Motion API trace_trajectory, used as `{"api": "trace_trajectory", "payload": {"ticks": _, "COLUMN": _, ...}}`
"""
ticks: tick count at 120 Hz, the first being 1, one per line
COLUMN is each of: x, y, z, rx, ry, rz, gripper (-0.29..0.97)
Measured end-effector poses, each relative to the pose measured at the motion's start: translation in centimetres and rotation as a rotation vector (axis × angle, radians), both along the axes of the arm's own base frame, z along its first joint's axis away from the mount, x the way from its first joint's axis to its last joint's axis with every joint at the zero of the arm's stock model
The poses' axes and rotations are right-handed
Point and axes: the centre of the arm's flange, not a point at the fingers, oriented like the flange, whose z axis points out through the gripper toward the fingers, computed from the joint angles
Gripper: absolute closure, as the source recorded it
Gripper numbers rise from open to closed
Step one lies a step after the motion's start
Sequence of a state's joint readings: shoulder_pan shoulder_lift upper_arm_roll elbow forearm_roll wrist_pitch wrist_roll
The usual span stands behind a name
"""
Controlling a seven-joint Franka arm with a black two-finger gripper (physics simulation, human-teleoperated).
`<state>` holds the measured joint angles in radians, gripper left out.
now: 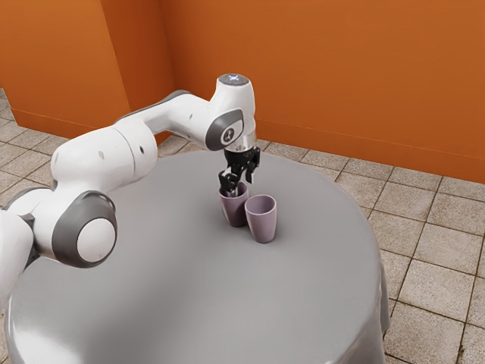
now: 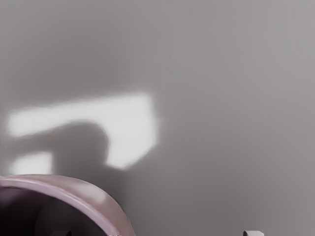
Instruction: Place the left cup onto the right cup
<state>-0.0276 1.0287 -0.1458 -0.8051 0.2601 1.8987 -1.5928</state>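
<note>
Over left mauve tapered cup (image 1: 233, 206), black two-finger pincer (image 1: 236, 180) open astride rim — thin grip may slip, toppling neighbouring right mauve cup (image 1: 261, 218).

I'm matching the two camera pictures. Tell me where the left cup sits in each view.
Exterior view: the left cup stands mid-table, directly under the gripper, beside the right cup.
Wrist view: its rim curves just below the hand.
Shared landmark: the grey table.
</note>
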Motion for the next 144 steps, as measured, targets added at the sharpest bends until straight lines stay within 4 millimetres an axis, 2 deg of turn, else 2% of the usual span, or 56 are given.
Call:
{"api": "trace_trajectory", "payload": {"ticks": 81, "x": -0.2, "y": 0.1, "z": -0.2, "rx": 0.007, "ry": 0.012, "rz": 0.014, "gripper": 0.73}}
{"api": "trace_trajectory", "payload": {"ticks": 111, "x": -0.2, "y": 0.2, "z": 0.1, "rx": 0.01, "ry": 0.017, "rz": 0.016, "gripper": 0.78}}
{"api": "trace_trajectory", "payload": {"ticks": 123, "x": -0.7, "y": -0.5, "z": 0.5, "rx": 0.018, "ry": 0.03, "rz": 0.006, "gripper": 0.78}}
{"api": "trace_trajectory", "payload": {"ticks": 144, "x": -1.4, "y": -0.9, "z": 2.3, "rx": 0.028, "ry": 0.038, "rz": -0.002, "gripper": 0.78}}
